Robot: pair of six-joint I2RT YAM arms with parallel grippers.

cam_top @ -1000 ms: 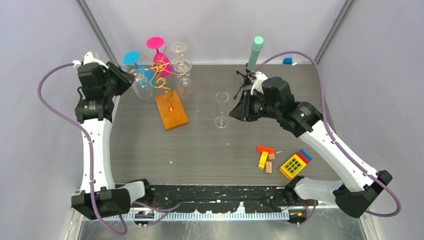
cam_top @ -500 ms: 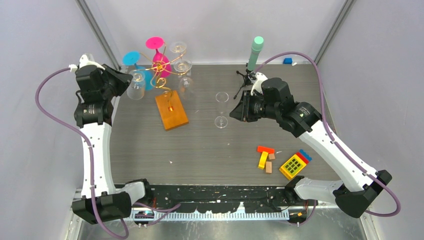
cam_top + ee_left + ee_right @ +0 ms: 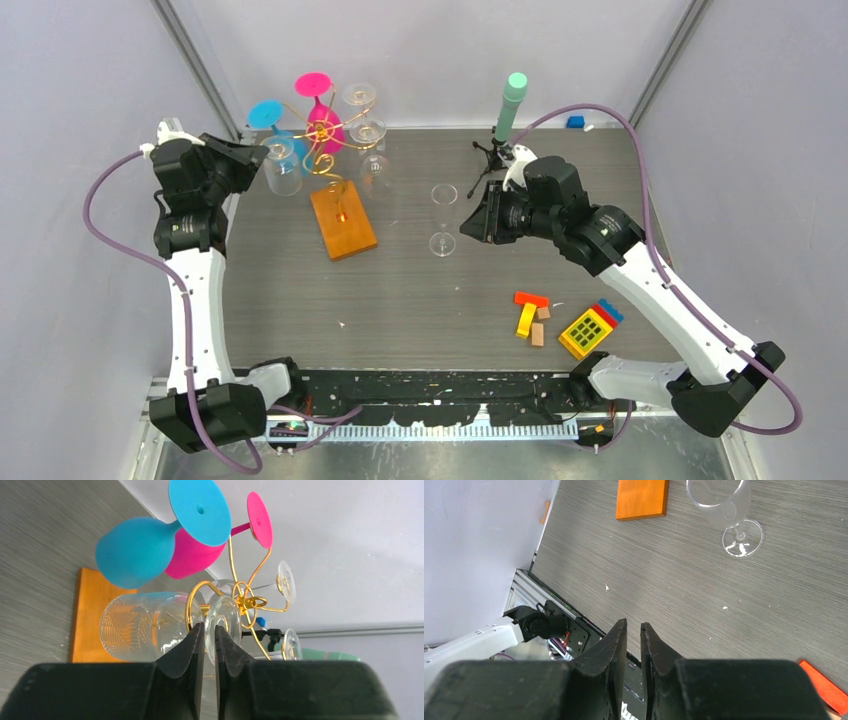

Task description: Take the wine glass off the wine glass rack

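The wine glass rack is a gold wire stand on an orange wooden base at the back left. It carries a blue glass, a pink glass and several clear ones. My left gripper is shut on the stem of a clear wine glass at the rack's left side. In the left wrist view the jaws pinch the stem between bowl and foot, with a gold curl still looped beside the stem. My right gripper is shut and empty.
A clear wine glass stands upright mid-table, left of my right gripper; it also shows in the right wrist view. A black tripod with a mint-green cylinder stands at the back. Coloured blocks and a yellow toy lie front right.
My left wrist has shifted slightly to the right, turning a little, and the held clear glass has moved slightly with it. The right arm has not moved.
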